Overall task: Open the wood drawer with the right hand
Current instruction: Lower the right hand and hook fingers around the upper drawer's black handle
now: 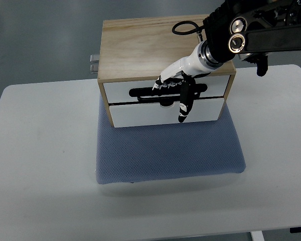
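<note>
1. A wood drawer box [140,45] stands on a blue mat [170,150] at the far middle of the white counter [40,150].
2. It has two white drawer fronts; the upper drawer [125,91] has a long black handle [140,92], and the lower drawer [145,114] sits just below it.
3. The right hand [176,85] reaches in from the far right and lies over the upper front.
4. Its fingers [183,108] curl around the handle; one points down over the lower front.
5. Both drawers look closed.
</note>
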Robot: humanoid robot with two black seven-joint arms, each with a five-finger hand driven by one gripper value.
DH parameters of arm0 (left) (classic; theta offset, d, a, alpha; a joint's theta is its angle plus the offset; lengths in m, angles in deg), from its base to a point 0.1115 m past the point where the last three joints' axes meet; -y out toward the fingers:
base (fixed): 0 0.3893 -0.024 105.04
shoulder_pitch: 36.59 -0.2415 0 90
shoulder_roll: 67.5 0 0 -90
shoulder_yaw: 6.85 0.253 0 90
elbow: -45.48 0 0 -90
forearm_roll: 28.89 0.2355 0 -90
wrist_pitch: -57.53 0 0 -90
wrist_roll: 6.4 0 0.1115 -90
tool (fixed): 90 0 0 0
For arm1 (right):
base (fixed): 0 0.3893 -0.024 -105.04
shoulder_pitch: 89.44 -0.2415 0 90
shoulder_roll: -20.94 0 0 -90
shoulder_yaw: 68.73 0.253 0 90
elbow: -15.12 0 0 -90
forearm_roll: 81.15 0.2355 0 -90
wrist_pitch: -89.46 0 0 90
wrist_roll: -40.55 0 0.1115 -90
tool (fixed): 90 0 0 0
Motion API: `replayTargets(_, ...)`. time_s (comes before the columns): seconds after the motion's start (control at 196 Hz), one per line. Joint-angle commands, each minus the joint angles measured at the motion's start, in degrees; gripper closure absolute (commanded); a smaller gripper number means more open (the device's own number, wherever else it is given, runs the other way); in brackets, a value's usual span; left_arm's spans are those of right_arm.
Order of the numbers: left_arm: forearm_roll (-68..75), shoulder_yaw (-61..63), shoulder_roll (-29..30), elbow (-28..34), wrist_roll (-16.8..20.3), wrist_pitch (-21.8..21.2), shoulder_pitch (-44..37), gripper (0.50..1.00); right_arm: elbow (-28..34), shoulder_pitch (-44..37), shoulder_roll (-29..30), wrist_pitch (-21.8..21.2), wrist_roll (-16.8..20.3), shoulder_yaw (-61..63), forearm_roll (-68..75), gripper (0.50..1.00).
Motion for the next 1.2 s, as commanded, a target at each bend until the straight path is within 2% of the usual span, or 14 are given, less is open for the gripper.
replayTargets(0.0,0.00,0.00,0.00,0.00,0.00,0.00,0.00,0.500,0.00,0.66,0.04,0.47,-0.02,0.09,-0.01,0.560)
replayTargets(0.353,0.00,0.00,0.00,0.00,0.00,0.00,0.00,0.500,-0.09,1.28,-0.14,1.96,-0.28,0.53,0.17,0.558)
replayTargets(0.675,0.00,0.00,0.00,0.00,0.00,0.00,0.00,0.500,-0.18,2.86,-0.40,5.13,-0.37,0.79,2.98,0.558)
replayTargets(1.196,0.00,0.00,0.00,0.00,0.00,0.00,0.00,0.500,0.00,4.44,-0.40,6.53,-0.54,0.88,4.04,0.558)
